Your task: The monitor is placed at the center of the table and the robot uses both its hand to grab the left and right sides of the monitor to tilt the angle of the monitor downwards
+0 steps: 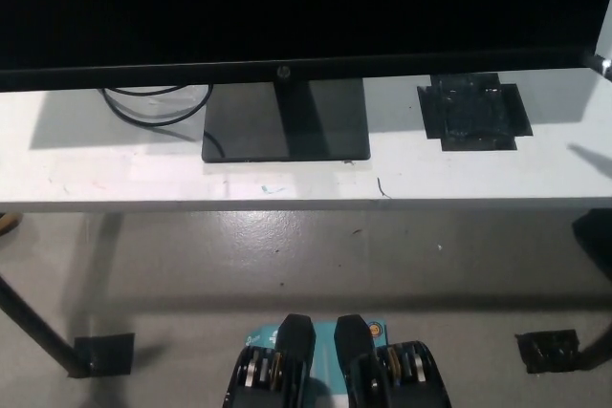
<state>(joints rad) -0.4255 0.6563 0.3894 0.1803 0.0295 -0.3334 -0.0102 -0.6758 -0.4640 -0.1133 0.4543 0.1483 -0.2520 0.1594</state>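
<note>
HP monitor (287,7) stood mid-table (115,174) on its black stand (285,121); only the tip of one robot hand appeared in view, the hands' state unknowable; grasp and downward tilt evidently remained undone.

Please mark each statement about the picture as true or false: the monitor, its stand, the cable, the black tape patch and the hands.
1. The monitor stands on a black rectangular base. True.
2. A black cable loops on the white table to the left of the base. True.
3. The black tape patch lies to the left of the base. False: it lies to the right of it.
4. The white left hand grips the monitor's edge. False: no left hand is in view.
5. The monitor's screen shows a bright picture. False: it is dark.
</note>
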